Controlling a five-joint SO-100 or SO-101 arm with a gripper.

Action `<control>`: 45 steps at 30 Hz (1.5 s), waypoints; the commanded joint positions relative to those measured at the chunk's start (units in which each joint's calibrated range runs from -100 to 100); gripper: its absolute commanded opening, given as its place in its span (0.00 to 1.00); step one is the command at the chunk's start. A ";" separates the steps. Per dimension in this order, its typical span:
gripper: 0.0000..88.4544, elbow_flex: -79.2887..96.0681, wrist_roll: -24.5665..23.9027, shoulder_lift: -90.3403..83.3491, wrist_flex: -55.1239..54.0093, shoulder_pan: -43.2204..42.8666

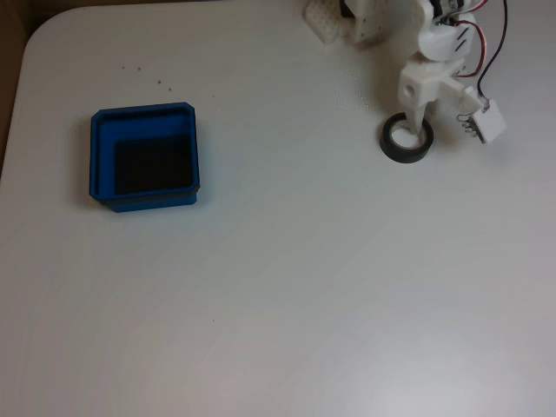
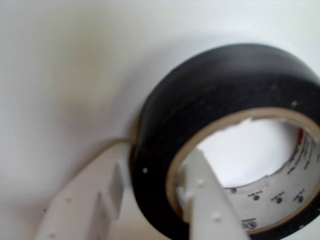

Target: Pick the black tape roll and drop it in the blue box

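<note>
The black tape roll (image 1: 400, 153) lies flat on the white table at the upper right of the fixed view. My white gripper (image 1: 418, 130) comes down onto it from above. In the wrist view the black tape roll (image 2: 225, 85) looms close, with its pale printed core showing. My gripper (image 2: 159, 172) straddles the roll's wall: one finger (image 2: 85, 205) presses on the outer black face and the other finger (image 2: 205, 195) sits inside the core. The wall is pinched between them. The blue box (image 1: 144, 114), with its black floor bare, stands far off at the left.
The arm's white base parts (image 1: 347, 22) sit at the table's top edge. A small white module on red and black wires (image 1: 485, 122) hangs right of the roll. The table's rounded corner (image 1: 39, 30) is at the upper left. A few dark specks (image 1: 163, 83) lie above the box.
</note>
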 commanded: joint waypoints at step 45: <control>0.01 -8.34 0.35 -35.82 12.42 45.55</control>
